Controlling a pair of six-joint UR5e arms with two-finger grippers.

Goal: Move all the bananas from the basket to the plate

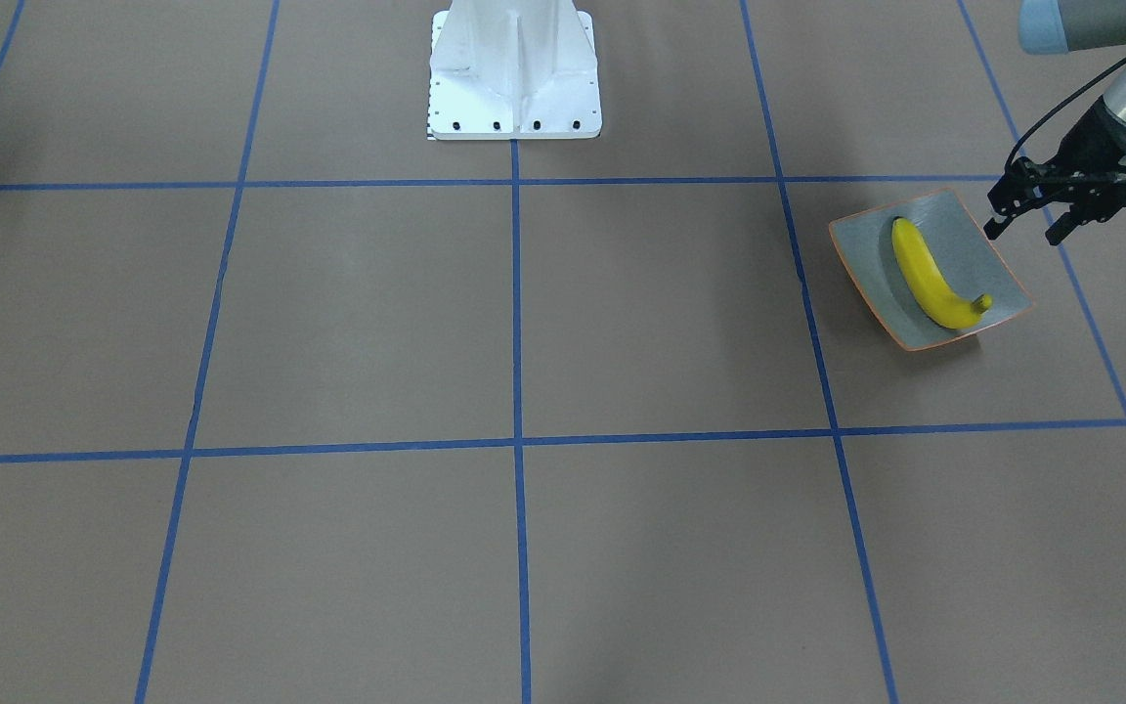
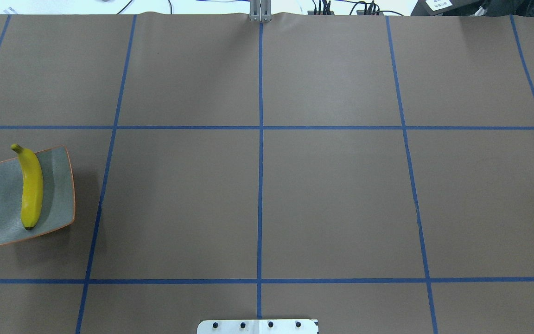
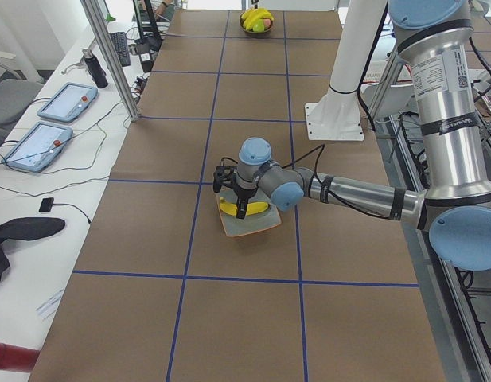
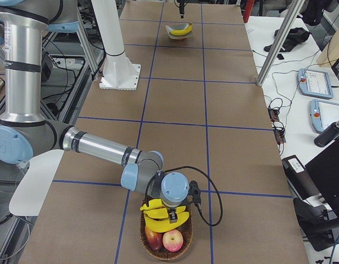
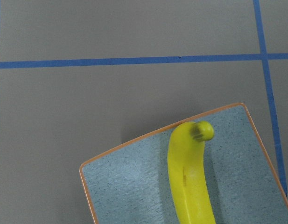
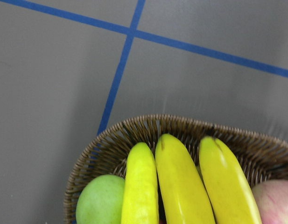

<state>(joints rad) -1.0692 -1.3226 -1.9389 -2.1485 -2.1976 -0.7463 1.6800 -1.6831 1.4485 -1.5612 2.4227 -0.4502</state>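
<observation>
One yellow banana (image 1: 930, 274) lies on the grey-green plate (image 1: 861, 249) with the orange rim; both also show in the overhead view, banana (image 2: 32, 185) on plate (image 2: 3, 213), and in the left wrist view, banana (image 5: 190, 182) on plate (image 5: 129, 186). My left gripper (image 1: 1024, 231) is open and empty, a little above the plate's outer edge. Three bananas (image 6: 183, 182) lie side by side in the wicker basket (image 6: 148, 123). My right gripper (image 4: 170, 213) hangs just over them in the basket (image 4: 183, 247); it is open.
A green apple (image 6: 99, 200) and a red apple (image 6: 274, 200) share the basket. The white robot base (image 1: 514, 78) stands at the table's middle edge. Tablets (image 3: 38, 143) and a metal post (image 3: 110, 56) line the operators' side.
</observation>
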